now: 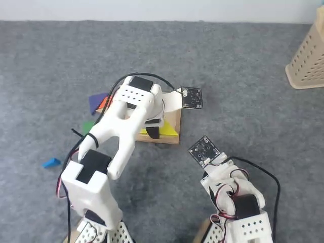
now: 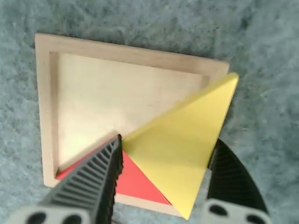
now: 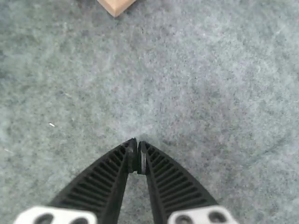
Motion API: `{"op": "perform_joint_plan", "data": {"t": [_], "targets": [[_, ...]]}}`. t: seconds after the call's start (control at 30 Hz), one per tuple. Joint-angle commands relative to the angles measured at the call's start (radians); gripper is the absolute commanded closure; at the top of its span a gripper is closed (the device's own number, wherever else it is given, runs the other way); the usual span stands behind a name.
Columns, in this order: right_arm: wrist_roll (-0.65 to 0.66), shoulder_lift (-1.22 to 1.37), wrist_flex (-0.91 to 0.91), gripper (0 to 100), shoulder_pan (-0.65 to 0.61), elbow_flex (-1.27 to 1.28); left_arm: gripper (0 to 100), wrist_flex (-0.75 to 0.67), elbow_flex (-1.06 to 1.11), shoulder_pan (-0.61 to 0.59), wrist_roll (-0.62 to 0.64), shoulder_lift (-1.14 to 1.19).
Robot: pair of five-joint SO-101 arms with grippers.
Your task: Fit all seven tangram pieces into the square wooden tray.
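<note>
Clamps the yellow triangle (image 2: 187, 144) in the left end effector (image 2: 166, 154), one ribbed finger (image 2: 100, 182) against its long edge and the other on the opposite side. Holds it tilted above the wooden tray (image 2: 46, 116), with one corner poking out past the rim and over the gray table (image 2: 261, 70). Hangs right over a red triangle (image 2: 138, 184), lying flat along one side of the tray and partly hidden under the yellow one.

Over to the high view: stretches the left arm (image 1: 121, 126) across the tray, covering most of it. Shows a purple piece (image 1: 96, 103), an orange piece (image 1: 106, 103) and a green piece (image 1: 88, 125) on the table just left of the tray, and a small blue piece (image 1: 51, 162) lying further left, well apart. Catches a pale slotted basket (image 1: 309, 55) at the far right edge.

And presses the tips of the right end effector (image 3: 137, 151) together, gripping nothing, low over the table, well apart from the tray corner ahead of it.
</note>
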Motion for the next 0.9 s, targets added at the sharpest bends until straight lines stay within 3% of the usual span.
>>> {"op": "perform_joint_plan", "data": {"t": [0.0, 0.87], "targets": [[-0.006, -0.015, 0.005, 99.1, 0.001, 0.018, 76, 0.003, -0.025, 0.002, -0.009, -0.017], [-0.006, -0.015, 0.005, 99.1, 0.001, 0.018, 75, -0.055, -0.027, -0.023, -0.015, -0.018]]}}
